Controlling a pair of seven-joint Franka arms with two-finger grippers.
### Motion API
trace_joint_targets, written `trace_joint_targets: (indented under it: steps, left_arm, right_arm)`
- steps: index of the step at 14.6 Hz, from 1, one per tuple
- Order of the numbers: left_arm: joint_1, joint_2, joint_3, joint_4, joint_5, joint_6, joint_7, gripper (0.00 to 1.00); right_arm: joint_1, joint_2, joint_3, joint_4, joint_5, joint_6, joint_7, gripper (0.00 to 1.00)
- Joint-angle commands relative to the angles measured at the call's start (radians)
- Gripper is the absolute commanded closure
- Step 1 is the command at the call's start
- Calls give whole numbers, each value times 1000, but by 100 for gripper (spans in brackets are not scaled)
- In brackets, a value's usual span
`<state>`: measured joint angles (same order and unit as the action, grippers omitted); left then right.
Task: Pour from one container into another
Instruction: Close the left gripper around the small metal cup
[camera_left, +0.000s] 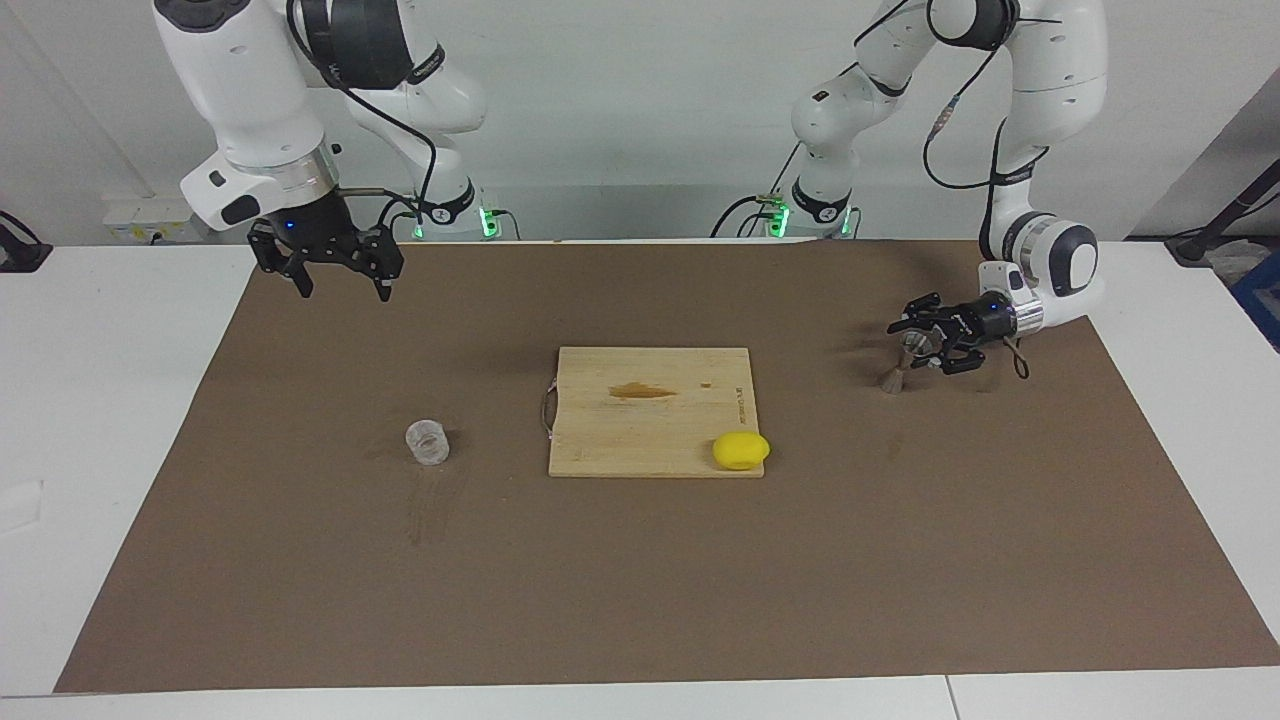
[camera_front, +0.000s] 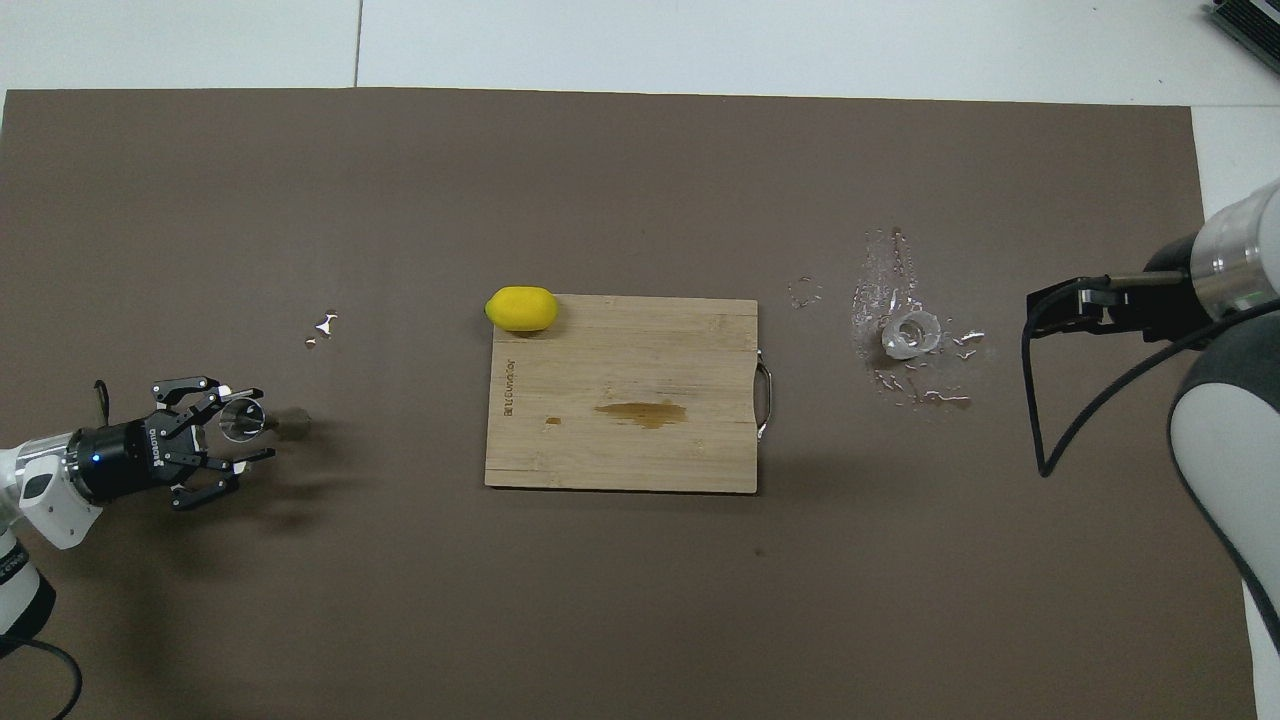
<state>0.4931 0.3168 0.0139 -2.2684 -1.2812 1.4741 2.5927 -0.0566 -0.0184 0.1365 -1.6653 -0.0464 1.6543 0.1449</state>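
- The small silver-grey metal hourglass-shaped jigger (camera_left: 903, 358) is seen toward the left arm's end of the table, on the brown mat (camera_left: 640, 580), with the left claw (camera_left: 918, 343) reaching in sideways around its upper cone.
- The left claw is closing on the jigger's upper cone; the jigger is seen leaning rather than standing straight, its foot at the mat (whether it is already lifted clear cannot be told).
- The small clear thick-walled tumbler (camera_left: 427, 441) is found upright on the mat toward the right arm's end, well apart from the jigger, with shiny wet splashes (camera_front: 915, 345) scattered on the mat around it.
- The right claw (camera_left: 338, 277) is held high over the mat's edge nearest the robots, its fingers spread wide and nothing between them; that arm is judged to be waiting.
- Between the two containers a pale bamboo cutting board (camera_left: 650, 410) is laid, marked with a brown stain, and a yellow lemon (camera_left: 741, 450) is resting at the board's corner farther from the robots.
- As to progress: one container is judged to be about to be gripped, no more than that. Nothing is being tipped, and the two containers are not yet brought together.
- What is left, by this reading: the jigger is to be gripped, carried across past the board, held over the tumbler and tilted (or the tumbler fetched by the idle arm).
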Motion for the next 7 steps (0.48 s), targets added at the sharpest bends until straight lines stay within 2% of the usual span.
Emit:
trace_joint_targets:
  steps: [1, 5, 7]
  left_arm:
    - [4, -10, 0, 3, -15, -8, -42, 86]
    - [-16, -4, -6, 41, -15, -28, -167, 84]
    - [-74, -5, -9, 53, -18, -49, -215, 84]
  right_arm:
    - [-9, -20, 5, -17, -7, 1, -13, 0]
    - [-9, -20, 5, -17, -7, 1, -13, 0]
    - [-9, -20, 5, -17, -7, 1, -13, 0]
